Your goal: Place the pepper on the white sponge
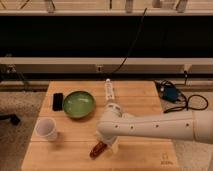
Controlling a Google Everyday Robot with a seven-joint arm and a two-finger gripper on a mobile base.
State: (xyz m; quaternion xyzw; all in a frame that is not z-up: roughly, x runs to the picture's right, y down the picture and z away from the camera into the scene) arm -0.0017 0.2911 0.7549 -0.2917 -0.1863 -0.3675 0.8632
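The pepper (98, 149), small, glossy and dark red, lies on the wooden table (65, 155) near the front edge. Just to its right a pale finger of my gripper shows partly from under my arm. My white arm (160, 127) reaches in from the right, and its wrist hangs over the pepper's right end. The gripper (107, 143) points down below the wrist, beside the pepper, mostly hidden by the arm. It holds nothing that I can see, and the pepper rests on the table.
A green bowl (79, 104) sits at mid-left with a black phone (58, 101) beside it. A white cup (46, 129) stands at the front left. A white tube-shaped bottle (109, 93) lies behind the arm. A blue device with cables (170, 93) is at the right edge.
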